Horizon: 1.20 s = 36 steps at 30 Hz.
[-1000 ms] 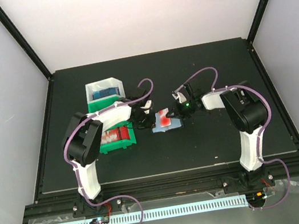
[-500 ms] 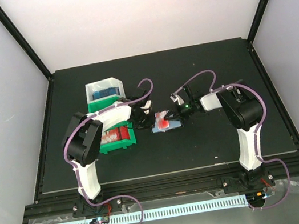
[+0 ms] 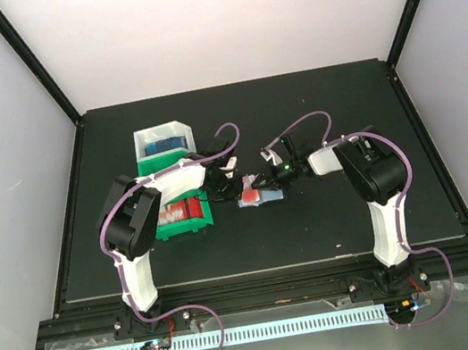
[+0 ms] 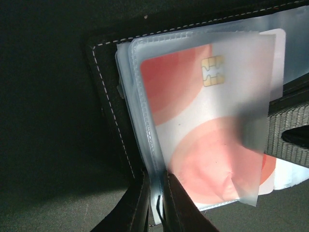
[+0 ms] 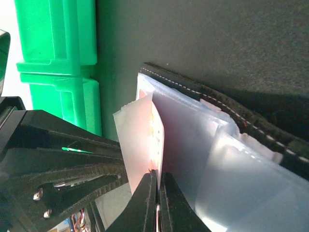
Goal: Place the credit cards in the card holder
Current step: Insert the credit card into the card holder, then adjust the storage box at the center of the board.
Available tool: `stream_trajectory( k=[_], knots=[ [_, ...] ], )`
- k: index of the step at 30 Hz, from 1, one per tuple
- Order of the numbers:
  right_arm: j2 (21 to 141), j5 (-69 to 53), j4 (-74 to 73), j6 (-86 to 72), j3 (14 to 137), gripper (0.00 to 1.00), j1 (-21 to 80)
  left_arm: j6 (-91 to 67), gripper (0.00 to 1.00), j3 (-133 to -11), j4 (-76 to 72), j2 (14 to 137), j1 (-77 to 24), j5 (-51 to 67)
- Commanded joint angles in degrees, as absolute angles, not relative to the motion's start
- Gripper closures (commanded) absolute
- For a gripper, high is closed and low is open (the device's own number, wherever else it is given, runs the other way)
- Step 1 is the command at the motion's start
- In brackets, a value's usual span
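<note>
The card holder (image 3: 265, 197) lies open mid-table, black leather (image 4: 108, 96) outside with clear sleeves inside. A red-and-white credit card (image 4: 203, 125) with a gold chip sits partly inside one sleeve. My left gripper (image 4: 157, 180) is shut on the lower edge of the sleeves, pinning the card holder. From the right, my right gripper (image 5: 158, 175) is shut on the card's edge (image 5: 158, 140) and holds it in the sleeve mouth. In the top view both grippers (image 3: 236, 185) (image 3: 264, 179) meet over the holder.
A green plastic tray (image 3: 180, 228) holding red cards sits just left of the holder, close beside my left arm (image 5: 58, 48). Behind it stands a white tray (image 3: 161, 133) with blue cards. Black rails frame the dark table.
My right gripper has moved left with the card, pushing it farther over the holder and into the sleeve. The left jaws have narrowed onto the sleeve edge.
</note>
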State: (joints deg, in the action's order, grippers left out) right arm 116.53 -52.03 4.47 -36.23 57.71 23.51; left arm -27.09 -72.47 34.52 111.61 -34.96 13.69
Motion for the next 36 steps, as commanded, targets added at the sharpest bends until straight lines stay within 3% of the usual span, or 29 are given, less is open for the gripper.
stream_trajectory(
  k=[1,7,10,13,19,22,30,36],
  knots=[
    [118.4,-48.9,6.4,-40.2,55.7,0.96,26.0,-27.2,0.91,-71.3,36.0,112.2,-35.5,13.5],
    [118.9,-48.4,9.8,-43.6,54.8,0.95,27.4,-27.0,0.91,-70.6,35.7,111.5,-35.4,13.8],
    [116.3,-46.6,8.2,-42.9,54.5,0.9,27.3,-26.8,0.9,-70.4,35.8,111.0,-35.5,13.3],
    [112.1,-42.6,1.9,-41.2,55.3,0.78,27.3,-26.6,0.88,-70.6,36.2,110.3,-35.4,13.0],
    [102.4,-34.7,-9.1,-38.2,56.8,0.44,26.5,-25.4,0.81,-71.9,37.6,106.3,-34.7,12.4],
    [99.9,-31.3,-14.6,-36.3,58.7,0.37,26.5,-24.5,0.77,-72.7,38.6,104.4,-34.3,11.8],
    [95.0,-20.5,-24.7,-33.2,63.3,0.31,26.3,-23.2,0.68,-67.5,40.3,102.5,-34.0,8.9],
    [94.6,-20.0,-26.1,-32.5,64.0,0.31,26.3,-23.4,0.65,-64.8,41.8,101.5,-33.2,7.5]
  ],
)
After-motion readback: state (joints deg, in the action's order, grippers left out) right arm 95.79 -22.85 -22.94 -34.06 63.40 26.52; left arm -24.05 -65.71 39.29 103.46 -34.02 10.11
